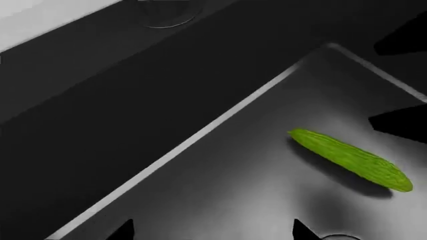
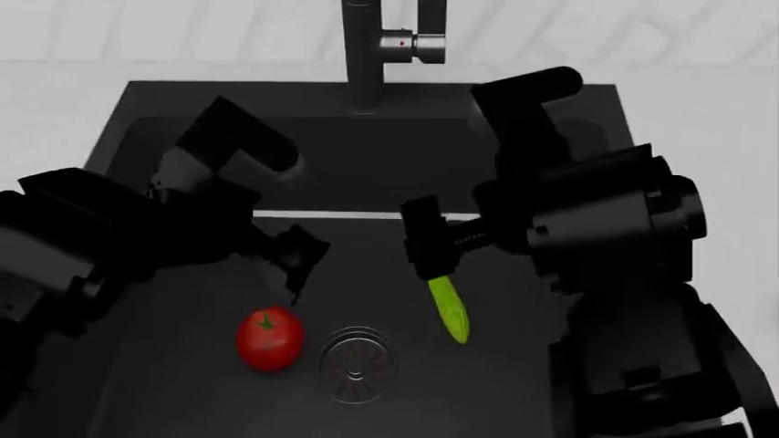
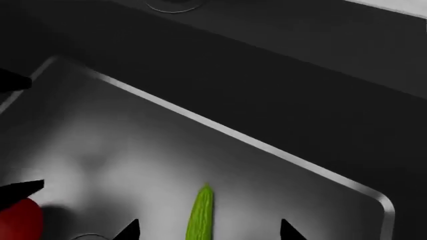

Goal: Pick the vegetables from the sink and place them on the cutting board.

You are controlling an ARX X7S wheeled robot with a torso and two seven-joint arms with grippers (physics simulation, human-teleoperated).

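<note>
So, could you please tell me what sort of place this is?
Most likely a kitchen sink area: a black sink with a round drain, a dark faucet behind it, and a tomato and cucumber lying inside.

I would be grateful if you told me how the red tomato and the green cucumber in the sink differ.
The small round glossy red tomato is a ball with a green stem on top; the slim yellow-green cucumber is long and thin and lies flat. The tomato lies on the robot's left of the round metal drain, the cucumber on its right, just below the right gripper. Both rest on the floor of the matte black sink, ungripped.
</note>
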